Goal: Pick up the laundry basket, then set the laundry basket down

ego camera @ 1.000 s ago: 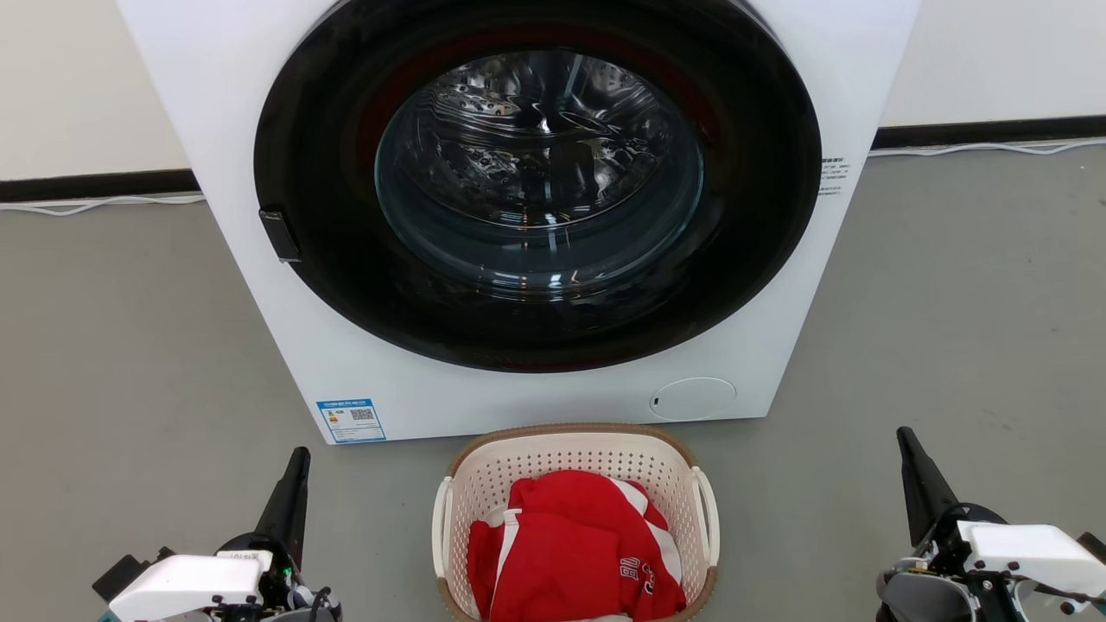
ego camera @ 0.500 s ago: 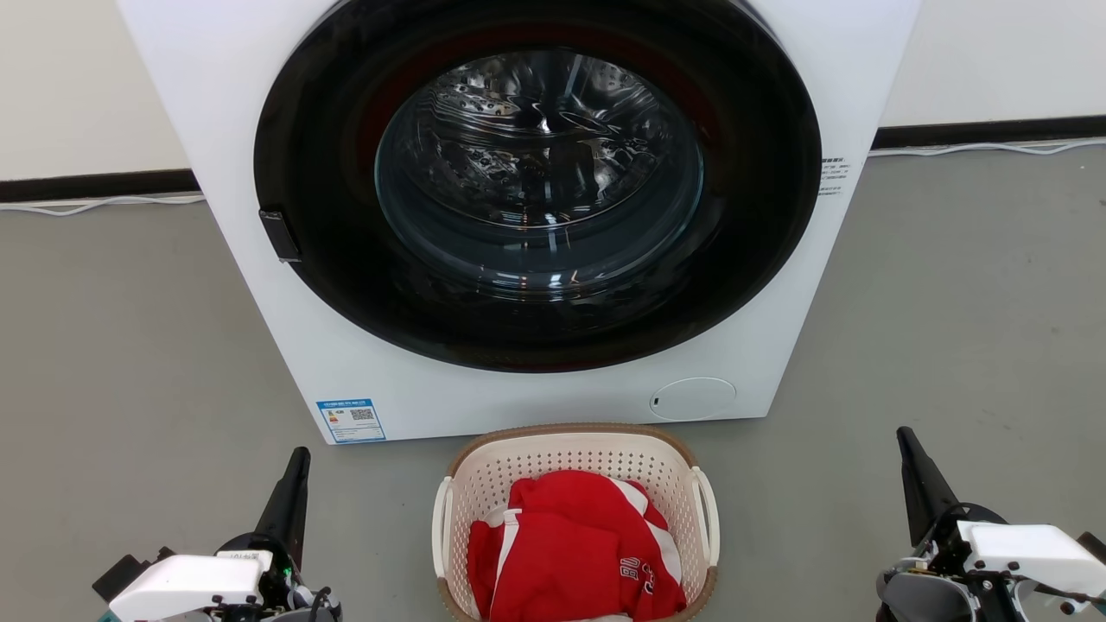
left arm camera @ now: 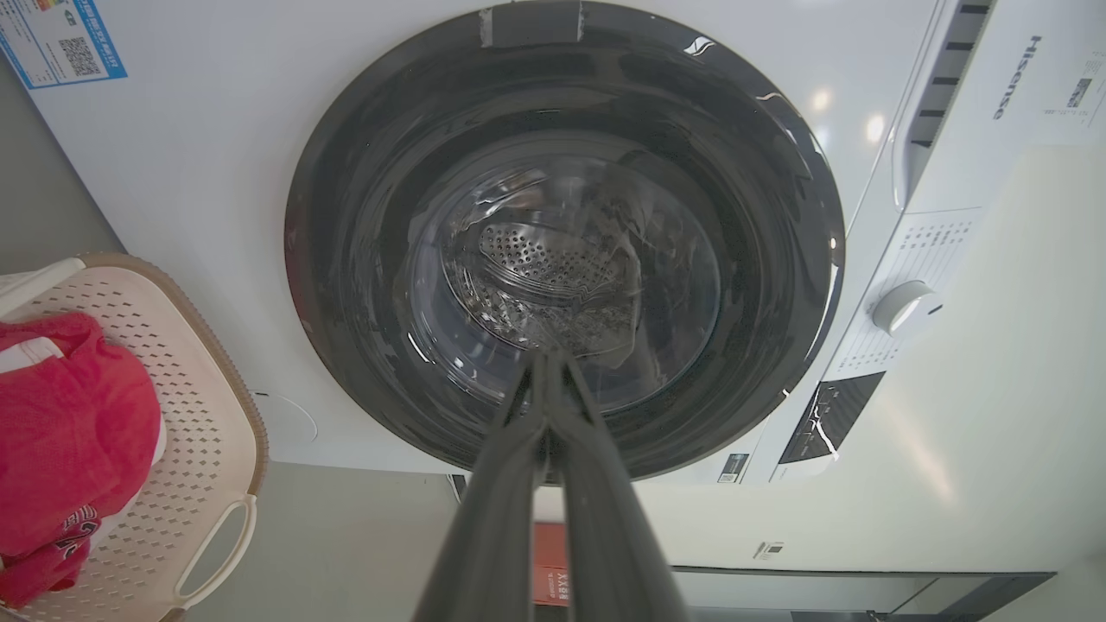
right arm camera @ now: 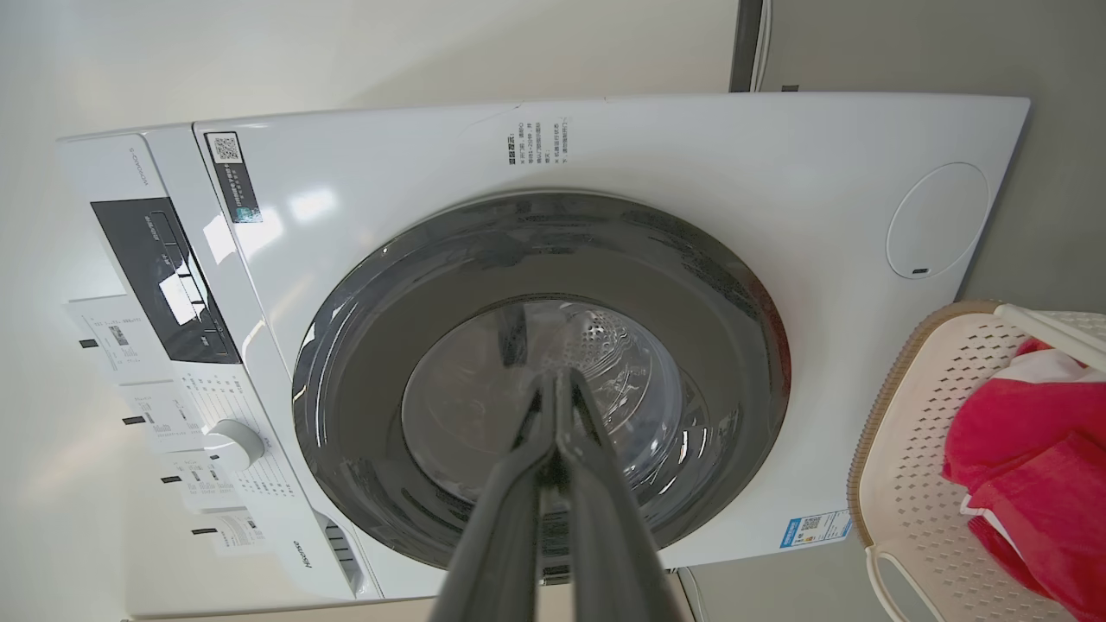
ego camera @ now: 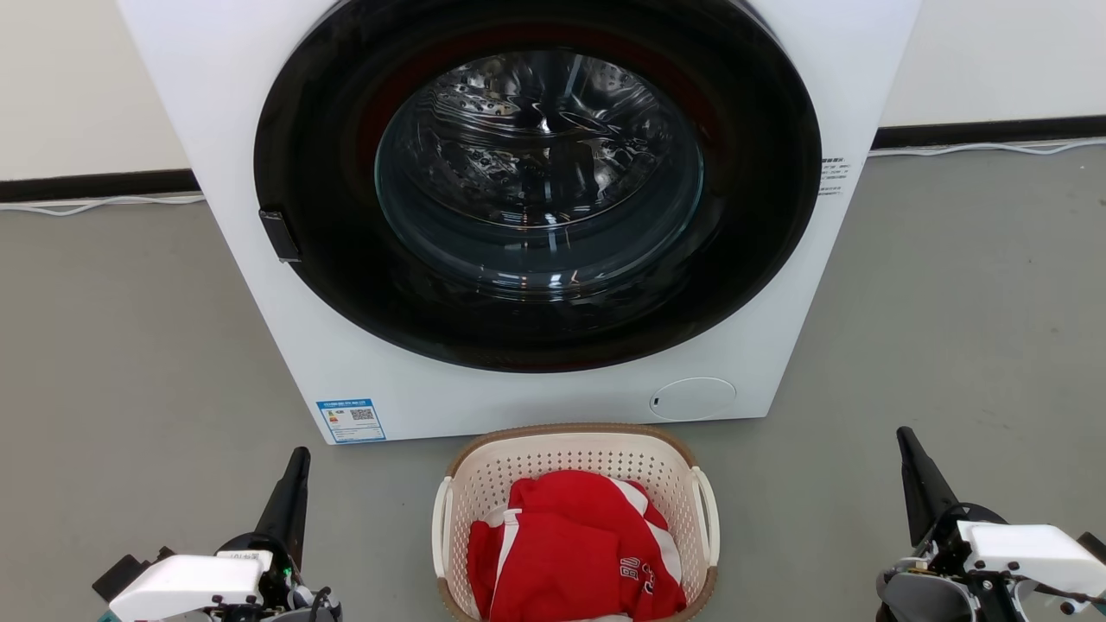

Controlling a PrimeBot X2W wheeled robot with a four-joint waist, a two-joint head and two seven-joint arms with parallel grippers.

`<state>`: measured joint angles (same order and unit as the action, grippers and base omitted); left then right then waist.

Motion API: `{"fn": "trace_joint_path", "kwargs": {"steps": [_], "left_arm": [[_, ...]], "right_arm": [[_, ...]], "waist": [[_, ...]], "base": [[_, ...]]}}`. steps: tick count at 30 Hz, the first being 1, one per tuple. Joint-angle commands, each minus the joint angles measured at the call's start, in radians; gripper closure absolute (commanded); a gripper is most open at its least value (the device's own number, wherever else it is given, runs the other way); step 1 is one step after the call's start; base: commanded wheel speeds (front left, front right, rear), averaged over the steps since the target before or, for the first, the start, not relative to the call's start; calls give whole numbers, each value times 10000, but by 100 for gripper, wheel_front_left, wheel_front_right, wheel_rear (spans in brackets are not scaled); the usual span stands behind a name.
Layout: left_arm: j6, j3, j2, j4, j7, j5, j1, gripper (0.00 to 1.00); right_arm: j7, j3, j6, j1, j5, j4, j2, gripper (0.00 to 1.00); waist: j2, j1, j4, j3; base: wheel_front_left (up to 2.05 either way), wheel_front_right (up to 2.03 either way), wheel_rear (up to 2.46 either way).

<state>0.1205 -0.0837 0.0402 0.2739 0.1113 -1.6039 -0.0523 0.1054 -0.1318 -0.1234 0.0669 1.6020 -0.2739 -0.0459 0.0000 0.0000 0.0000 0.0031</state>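
The laundry basket (ego camera: 518, 471), cream-white and perforated with a brown rim and white side handles, stands on the grey floor just in front of the washing machine, holding red and white clothing (ego camera: 575, 553). It also shows at the left edge (left arm camera: 203, 406) and right edge (right arm camera: 916, 449) of the wrist views. My left gripper (ego camera: 298, 462) is shut and empty, on the floor side left of the basket, well apart from it. My right gripper (ego camera: 905, 441) is shut and empty too, further off to the basket's right. Both point toward the machine, tips pressed together (left arm camera: 549, 358) (right arm camera: 557, 376).
A white front-loading washing machine (ego camera: 363, 380) with a closed dark round glass door (ego camera: 536, 181) stands directly behind the basket. Grey floor (ego camera: 138, 345) stretches out on both sides. A black skirting strip and a white cable (ego camera: 994, 147) run along the back wall.
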Motion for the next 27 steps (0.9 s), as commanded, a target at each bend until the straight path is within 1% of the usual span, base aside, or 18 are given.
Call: {"fn": "trace_joint_path", "kwargs": {"steps": [1, 27], "left_arm": [[102, -296, 100, -291, 15, -52, -556, 100], [102, -296, 100, -292, 15, -52, -556, 100]], "right_arm": [[75, 185, -73, 410, 71, 292, -43, 100], [75, 185, -73, 410, 71, 292, -43, 100]], "waist": [[0, 0, 0, 0], [0, 0, 0, 0]], "base": [[0, 0, 0], [0, 0, 0]]}}
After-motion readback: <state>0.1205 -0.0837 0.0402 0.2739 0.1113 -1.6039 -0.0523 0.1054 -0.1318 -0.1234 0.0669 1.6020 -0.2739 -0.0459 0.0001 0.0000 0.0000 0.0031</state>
